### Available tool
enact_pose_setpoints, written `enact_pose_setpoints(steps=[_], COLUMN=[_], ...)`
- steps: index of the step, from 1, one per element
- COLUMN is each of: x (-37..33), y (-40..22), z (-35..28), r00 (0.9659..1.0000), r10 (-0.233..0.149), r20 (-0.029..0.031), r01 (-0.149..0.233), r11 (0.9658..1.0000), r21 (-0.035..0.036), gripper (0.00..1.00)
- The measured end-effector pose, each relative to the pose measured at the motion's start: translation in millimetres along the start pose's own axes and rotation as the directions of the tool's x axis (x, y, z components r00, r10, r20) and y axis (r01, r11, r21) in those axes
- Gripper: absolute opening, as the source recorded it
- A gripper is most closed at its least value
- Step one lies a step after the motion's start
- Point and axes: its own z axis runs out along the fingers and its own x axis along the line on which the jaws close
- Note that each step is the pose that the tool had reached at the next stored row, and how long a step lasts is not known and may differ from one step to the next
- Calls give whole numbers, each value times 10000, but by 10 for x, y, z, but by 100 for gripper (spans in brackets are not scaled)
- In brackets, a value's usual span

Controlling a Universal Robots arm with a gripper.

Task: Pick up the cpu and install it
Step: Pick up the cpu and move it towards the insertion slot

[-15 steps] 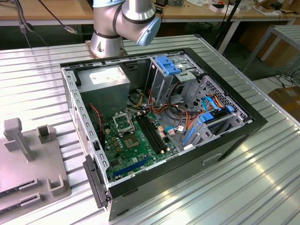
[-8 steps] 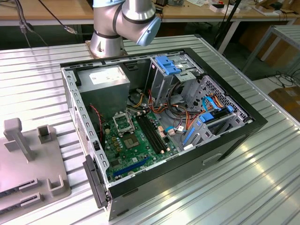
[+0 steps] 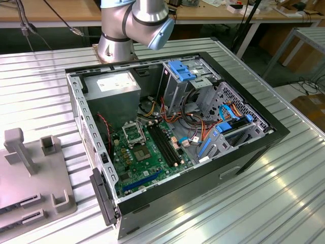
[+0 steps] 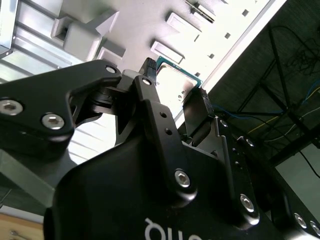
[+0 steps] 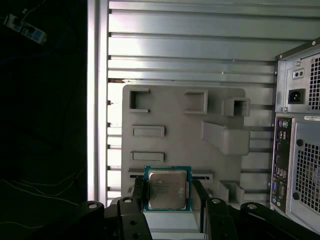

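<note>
There is one cpu, one open computer case, one grey power box, one robot arm and one grey holder plate, all but the cpu on one ribbed surface.

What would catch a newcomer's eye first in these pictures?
The open computer case on the ribbed metal table, green circuit board bared, dominates the exterior view. In the first wrist view the black pincer grips the small silver-topped chip by two opposite edges, in front of a grey holder tray.
</note>
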Motion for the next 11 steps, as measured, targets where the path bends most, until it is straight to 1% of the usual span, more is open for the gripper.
enact_pose_setpoints(steps=[6,11], x=[0,0], y=[-1,-1], z=[-28,-30], r00=[10000,10000], r10=[0,0], r20=[0,0], r01=[0,0], r11=[10000,10000], r21=[0,0], gripper=[47,47])
